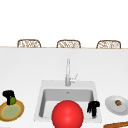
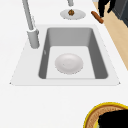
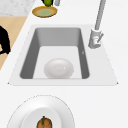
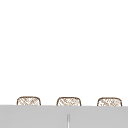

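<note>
Writing: I can read no brand, label or lettering on anything here.
Left hand [image 1: 9, 95]: I have it above the yellow-rimmed plate [image 1: 20, 110] left of the sink [image 1: 39, 100], fingers curled down round the green fruit [image 1: 12, 100].
Green fruit: I see it over the far edge of that plate, in the left hand's grasp.
Right hand [image 1: 93, 106]: it hangs at the sink's right front corner, fingers pointing down; I cannot tell whether they are curled.
Sink: a white bowl [image 2: 69, 63] lies inside.
Red ball [image 1: 67, 114]: at the sink's front edge.
White plate [image 1: 111, 105]: right of the sink, a small brown item [image 1: 118, 102] on it.
</note>
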`<state>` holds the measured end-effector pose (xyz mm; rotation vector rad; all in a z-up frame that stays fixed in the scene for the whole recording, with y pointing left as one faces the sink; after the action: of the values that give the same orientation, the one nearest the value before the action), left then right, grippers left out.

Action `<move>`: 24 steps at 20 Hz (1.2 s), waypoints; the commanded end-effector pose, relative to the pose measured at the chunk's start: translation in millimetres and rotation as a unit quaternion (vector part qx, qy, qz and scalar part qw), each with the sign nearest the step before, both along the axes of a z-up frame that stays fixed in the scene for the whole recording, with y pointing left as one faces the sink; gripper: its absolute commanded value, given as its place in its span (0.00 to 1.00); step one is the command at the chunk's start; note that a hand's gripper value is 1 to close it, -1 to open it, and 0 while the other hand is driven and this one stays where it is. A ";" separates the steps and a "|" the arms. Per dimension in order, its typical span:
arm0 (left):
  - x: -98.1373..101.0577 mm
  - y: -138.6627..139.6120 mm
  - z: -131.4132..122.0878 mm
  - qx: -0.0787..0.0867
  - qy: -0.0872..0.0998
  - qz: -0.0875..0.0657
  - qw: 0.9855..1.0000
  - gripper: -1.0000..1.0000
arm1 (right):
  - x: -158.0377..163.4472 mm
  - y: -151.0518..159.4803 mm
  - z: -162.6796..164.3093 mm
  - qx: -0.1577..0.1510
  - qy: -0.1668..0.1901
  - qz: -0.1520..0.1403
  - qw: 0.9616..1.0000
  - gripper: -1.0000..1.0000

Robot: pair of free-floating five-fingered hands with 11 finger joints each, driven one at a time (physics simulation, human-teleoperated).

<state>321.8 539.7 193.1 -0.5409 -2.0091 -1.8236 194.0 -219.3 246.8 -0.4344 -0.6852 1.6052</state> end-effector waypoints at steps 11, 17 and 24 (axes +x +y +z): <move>25.7 -96.8 28.0 0.000 -0.006 0.003 1.000 1.00 | 0.0 0.0 0.0 0.000 0.000 0.000 1.000 0.50; 35.2 -144.6 26.8 0.011 -0.009 0.004 1.000 1.00 | 0.0 0.0 0.0 0.000 0.000 0.000 1.000 0.50; 49.4 -201.0 25.3 0.014 -0.017 0.005 1.000 1.00 | 0.0 0.0 0.0 0.000 0.000 0.000 1.000 0.50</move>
<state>365.3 361.6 218.1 -0.5216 -2.0019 -1.8310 194.0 -219.3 246.8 -0.4344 -0.6852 1.6052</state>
